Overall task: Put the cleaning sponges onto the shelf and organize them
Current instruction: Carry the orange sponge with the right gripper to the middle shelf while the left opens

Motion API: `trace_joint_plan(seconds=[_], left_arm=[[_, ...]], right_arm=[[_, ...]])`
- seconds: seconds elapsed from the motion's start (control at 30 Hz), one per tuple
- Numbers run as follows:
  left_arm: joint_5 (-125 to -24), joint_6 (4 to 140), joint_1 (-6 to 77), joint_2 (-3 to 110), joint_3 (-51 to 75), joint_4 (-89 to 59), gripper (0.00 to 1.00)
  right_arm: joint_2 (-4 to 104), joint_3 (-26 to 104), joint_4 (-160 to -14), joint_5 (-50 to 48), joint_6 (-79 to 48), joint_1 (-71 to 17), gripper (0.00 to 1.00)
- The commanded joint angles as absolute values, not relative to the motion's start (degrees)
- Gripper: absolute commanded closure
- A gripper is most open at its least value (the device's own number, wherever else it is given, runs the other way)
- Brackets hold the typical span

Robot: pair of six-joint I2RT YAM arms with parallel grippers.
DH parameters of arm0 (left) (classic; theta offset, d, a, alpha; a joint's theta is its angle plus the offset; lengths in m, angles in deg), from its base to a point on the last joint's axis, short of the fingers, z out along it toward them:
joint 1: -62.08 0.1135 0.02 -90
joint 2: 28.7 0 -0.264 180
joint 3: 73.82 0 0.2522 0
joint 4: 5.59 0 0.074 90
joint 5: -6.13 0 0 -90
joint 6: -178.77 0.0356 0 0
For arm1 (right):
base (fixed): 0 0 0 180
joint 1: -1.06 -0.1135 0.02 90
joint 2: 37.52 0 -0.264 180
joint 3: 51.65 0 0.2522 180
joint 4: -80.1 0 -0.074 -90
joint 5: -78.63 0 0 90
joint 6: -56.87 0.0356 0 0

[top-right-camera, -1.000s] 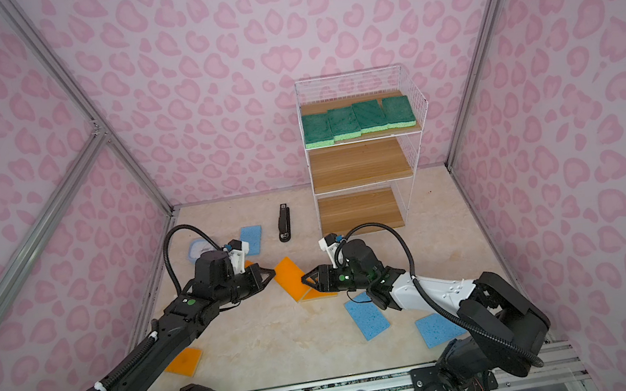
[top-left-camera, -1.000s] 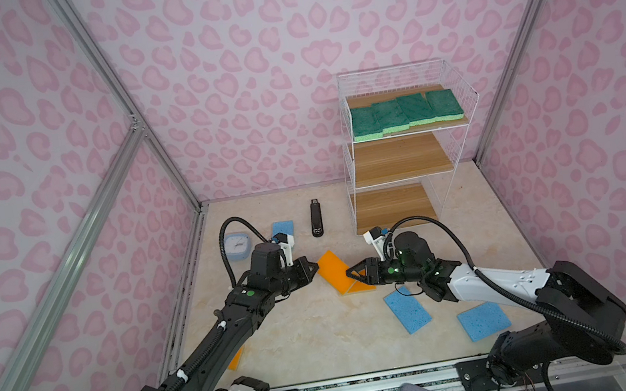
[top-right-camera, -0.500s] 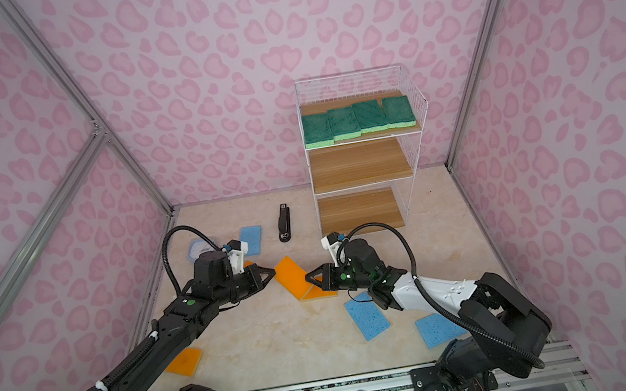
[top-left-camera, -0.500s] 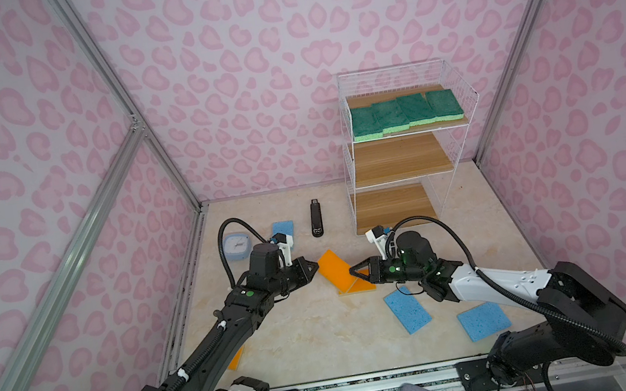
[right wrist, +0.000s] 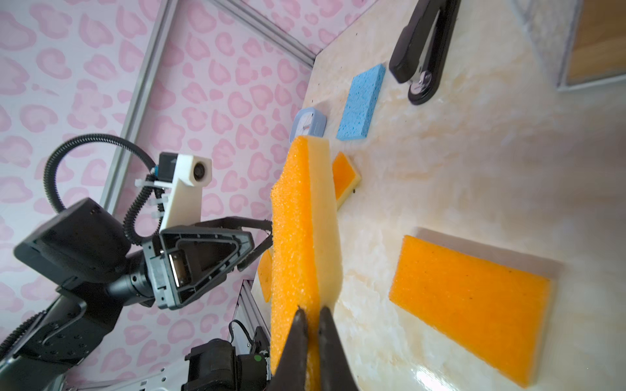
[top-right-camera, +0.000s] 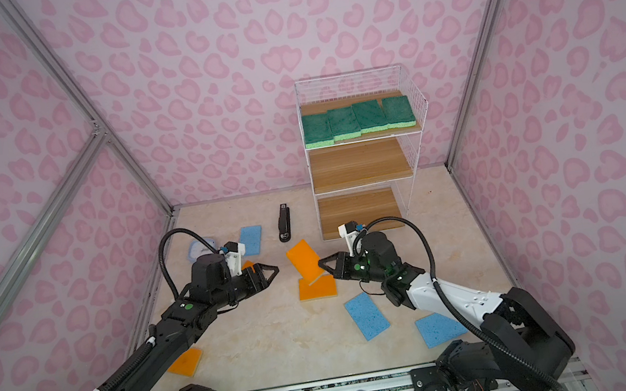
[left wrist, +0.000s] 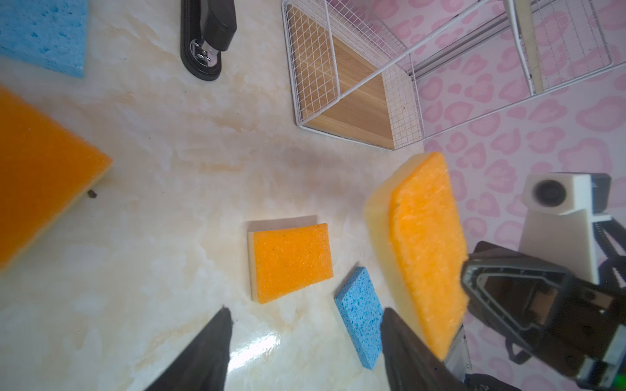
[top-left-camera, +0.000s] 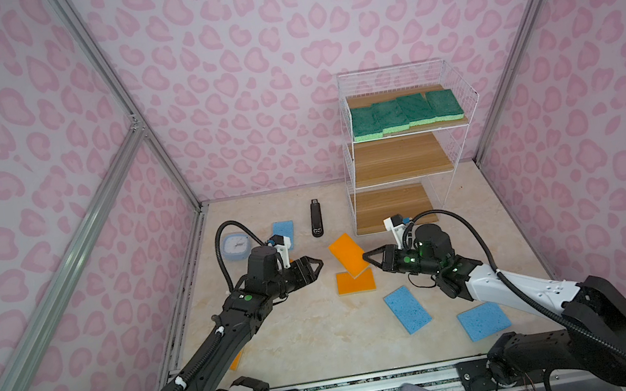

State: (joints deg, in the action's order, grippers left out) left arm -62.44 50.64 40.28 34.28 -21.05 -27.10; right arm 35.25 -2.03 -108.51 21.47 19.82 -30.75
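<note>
**R gripper** (top-left-camera: 365,256): clenched on one long edge of the orange sponge (top-left-camera: 347,253). The wrist view shows the fingertips (right wrist: 301,325) squeezing that edge thin. The sponge is held tilted, clear of the counter (top-left-camera: 314,331), with its orange face toward the L gripper.

**L gripper** (top-left-camera: 316,268): jaws spread, nothing between them (wrist view, (left wrist: 305,315)). The tips are near the free end of the held sponge; both top views show a gap.

**Shelf** (top-left-camera: 398,158): stands at rear R of the counter. Four green sponges (top-left-camera: 404,113) sit in a row on the top board.

**Other sponges, all flat on the counter:**
- 2nd orange sponge (top-left-camera: 355,281): just below the held one.
- Front blue sponges (top-left-camera: 407,309), (top-left-camera: 483,320): beside the R arm.
- Rear blue sponge (top-left-camera: 283,232): at rear L, near the small clock (top-left-camera: 235,246).
- 3rd orange sponge (top-right-camera: 186,361): at front L, partly under the L arm.
- Orange corner (top-right-camera: 247,264): shows behind the L gripper; the rest is hidden.

**Stapler** (top-left-camera: 317,219): lies between the rear blue sponge and the shelf.
</note>
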Motion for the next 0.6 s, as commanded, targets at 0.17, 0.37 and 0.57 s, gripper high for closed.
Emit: trace_joint_plan(seconds=[0.17,0.37,0.57], left_arm=[[-66.87,53.11,40.24,32.30,-24.14,-28.93,0.02],[-66.43,53.47,40.20,31.82,-27.10,-27.68,0.03],[-66.85,53.62,39.68,32.20,-28.85,-26.90,0.03]], right_arm=[[25.35,-0.88,-99.39,20.58,18.91,-22.68,0.92],[23.32,6.34,-88.63,21.89,16.16,-15.51,0.93],[26.31,12.73,-85.85,22.72,17.07,-11.15,0.94]])
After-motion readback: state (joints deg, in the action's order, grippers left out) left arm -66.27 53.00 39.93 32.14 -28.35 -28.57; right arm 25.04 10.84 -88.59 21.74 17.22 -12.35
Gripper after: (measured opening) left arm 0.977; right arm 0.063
